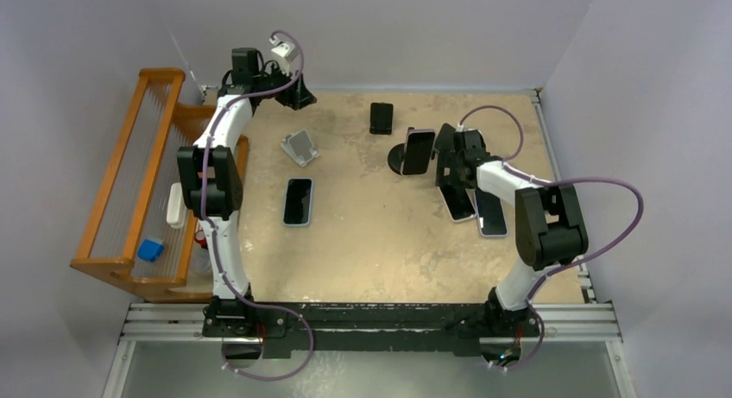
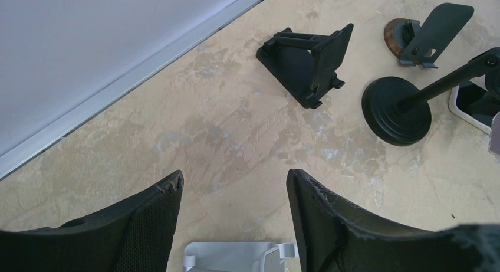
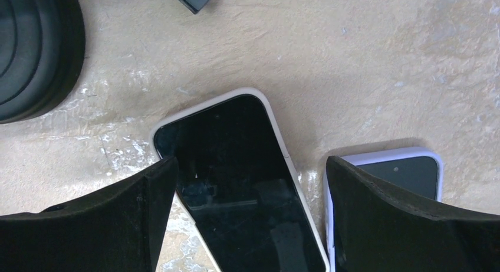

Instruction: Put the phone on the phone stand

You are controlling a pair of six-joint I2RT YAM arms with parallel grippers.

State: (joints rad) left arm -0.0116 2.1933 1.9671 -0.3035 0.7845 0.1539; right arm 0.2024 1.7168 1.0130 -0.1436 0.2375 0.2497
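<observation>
White-cased black-screen phone (image 3: 236, 183) lies flat on the beige counter (image 3: 354, 59) beneath the spread right jaws, so this looks like pre-grasp; the next move likely calls for lowering and pinching its long edges; left jaws spread, empty.

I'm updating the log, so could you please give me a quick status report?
Left gripper open, empty. Right gripper open over white-cased phone, flat on table. Lilac-cased phone close alongside.
</observation>
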